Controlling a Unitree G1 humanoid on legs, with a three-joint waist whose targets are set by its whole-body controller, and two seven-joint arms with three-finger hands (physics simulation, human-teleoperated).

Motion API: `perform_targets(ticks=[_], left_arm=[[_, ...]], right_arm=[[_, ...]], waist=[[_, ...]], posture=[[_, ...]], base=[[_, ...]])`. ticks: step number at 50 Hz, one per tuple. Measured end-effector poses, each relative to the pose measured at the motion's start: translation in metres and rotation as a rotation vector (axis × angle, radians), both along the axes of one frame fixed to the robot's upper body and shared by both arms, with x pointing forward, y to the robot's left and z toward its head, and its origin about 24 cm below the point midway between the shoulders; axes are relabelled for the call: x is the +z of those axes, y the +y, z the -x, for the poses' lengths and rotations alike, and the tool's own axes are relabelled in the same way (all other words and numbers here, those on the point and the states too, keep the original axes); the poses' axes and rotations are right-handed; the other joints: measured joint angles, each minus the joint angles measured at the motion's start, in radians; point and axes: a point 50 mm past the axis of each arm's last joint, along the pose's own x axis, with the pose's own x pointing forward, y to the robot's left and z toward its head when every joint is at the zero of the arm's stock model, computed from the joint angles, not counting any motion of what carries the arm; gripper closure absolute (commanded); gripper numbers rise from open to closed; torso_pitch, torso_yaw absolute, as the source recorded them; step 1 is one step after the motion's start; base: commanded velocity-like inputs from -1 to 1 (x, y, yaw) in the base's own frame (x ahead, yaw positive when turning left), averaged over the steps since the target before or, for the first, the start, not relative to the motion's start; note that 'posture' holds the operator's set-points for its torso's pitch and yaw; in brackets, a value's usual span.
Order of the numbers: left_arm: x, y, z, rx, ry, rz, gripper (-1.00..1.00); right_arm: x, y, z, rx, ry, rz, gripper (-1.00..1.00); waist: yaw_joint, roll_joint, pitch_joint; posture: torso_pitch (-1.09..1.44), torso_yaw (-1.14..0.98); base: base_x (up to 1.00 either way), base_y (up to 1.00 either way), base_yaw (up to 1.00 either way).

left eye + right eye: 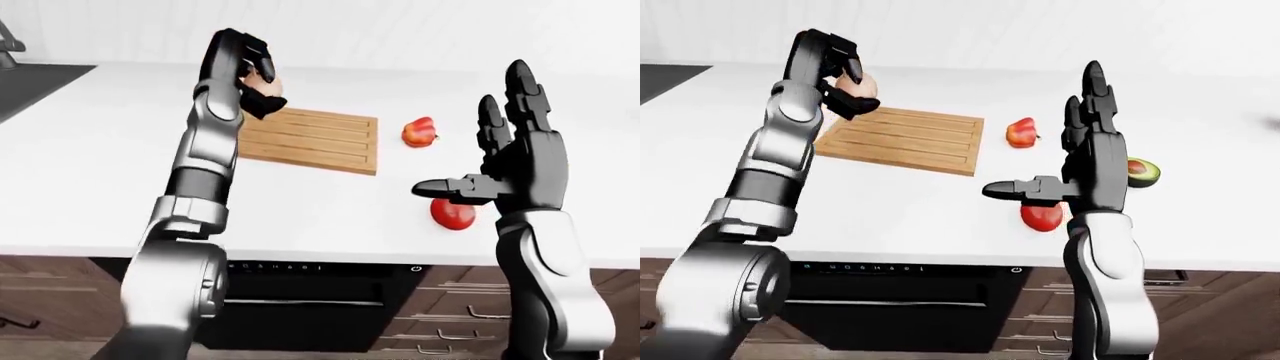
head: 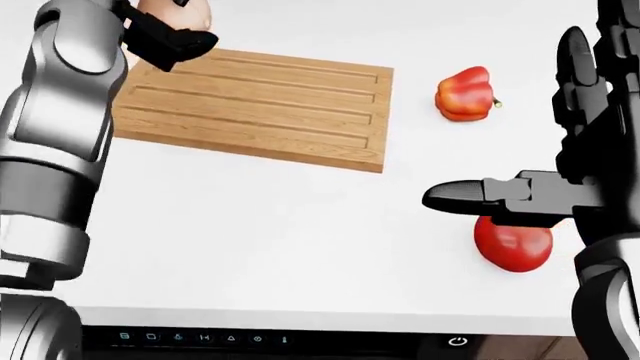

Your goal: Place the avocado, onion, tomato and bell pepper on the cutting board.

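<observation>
Left-eye view: your left hand [image 1: 243, 69] grips the onion [image 1: 265, 82] above the cutting board's [image 1: 310, 139] far-left corner; the board is bare.

Head view: your right hand [image 2: 560, 150] is spread, unclenched, over the tomato [image 2: 512, 244]; bell pepper [image 2: 465, 94] lies right of the board.

Right-eye view: avocado [image 1: 1142, 172] sits far right on the tabletop [image 1: 940, 202].

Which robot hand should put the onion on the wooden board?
The left hand. Its fingers are already closed round the onion, raised by the cutting board. The right hand is open and empty near the tomato.
</observation>
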Motion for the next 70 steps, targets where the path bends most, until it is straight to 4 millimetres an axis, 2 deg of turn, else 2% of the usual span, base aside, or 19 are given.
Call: perform_targets(ticks=[3, 10, 25, 42, 49, 53, 54, 56, 64, 67, 70], left_arm=[[-0.002, 0.003, -0.008, 0.007, 0.003, 0.015, 0.98], [-0.001, 0.006, -0.011, 0.004, -0.014, 0.051, 1.00], [-0.054, 0.018, -0.010, 0.098, 0.095, 0.098, 1.00], [-0.074, 0.034, -0.006, 0.203, 0.108, 0.102, 0.98], [-0.079, 0.035, -0.004, 0.232, 0.096, 0.126, 0.85], [-0.081, 0.034, -0.003, 0.231, 0.093, 0.130, 0.61], [-0.081, 0.034, -0.003, 0.232, 0.091, 0.130, 0.47], [-0.082, 0.035, -0.003, 0.236, 0.089, 0.130, 0.53], [-0.082, 0.035, -0.003, 0.248, 0.078, 0.132, 0.51], [-0.082, 0.034, -0.003, 0.246, 0.072, 0.132, 0.30], [-0.082, 0.031, -0.003, 0.241, 0.072, 0.130, 0.28]], right_arm=[[0.003, -0.001, 0.002, 0.000, -0.004, 0.004, -1.00], [0.006, -0.004, 0.009, -0.008, -0.004, -0.001, -1.00], [0.013, -0.006, 0.013, -0.016, -0.014, 0.006, -1.00], [0.014, -0.009, 0.016, -0.022, -0.017, 0.006, -1.00], [0.012, -0.007, 0.015, -0.021, -0.010, 0.006, -1.00], [0.011, -0.008, 0.015, -0.026, -0.008, 0.006, -1.00], [0.012, -0.008, 0.016, -0.027, -0.009, 0.006, -1.00], [0.012, -0.009, 0.018, -0.028, -0.013, 0.007, -1.00], [0.012, -0.010, 0.019, -0.034, -0.012, 0.006, -1.00], [0.012, -0.010, 0.018, -0.032, -0.009, 0.007, -1.00], [0.015, -0.011, 0.019, -0.034, -0.015, 0.010, -1.00]], waist=[[0.000, -0.002, 0.001], [-0.004, -0.001, -0.002], [-0.010, 0.004, -0.002], [-0.010, 0.006, -0.006], [-0.010, 0.007, -0.007], [-0.010, 0.008, -0.009], [-0.010, 0.008, -0.009], [-0.011, 0.009, -0.010], [-0.011, 0.008, -0.010], [-0.010, 0.009, -0.009], [-0.009, 0.008, -0.009]], posture=[[0.00, 0.00], [0.00, 0.00], [0.00, 0.00], [0.00, 0.00], [0.00, 0.00], [0.00, 0.00], [0.00, 0.00], [0.00, 0.00], [0.00, 0.00], [0.00, 0.00], [0.00, 0.00]], base=[[0.00, 0.00, 0.00], [0.00, 0.00, 0.00], [0.00, 0.00, 0.00], [0.00, 0.00, 0.00], [0.00, 0.00, 0.00], [0.00, 0.00, 0.00], [0.00, 0.00, 0.00], [0.00, 0.00, 0.00], [0.00, 0.00, 0.00], [0.00, 0.00, 0.00], [0.00, 0.00, 0.00]])
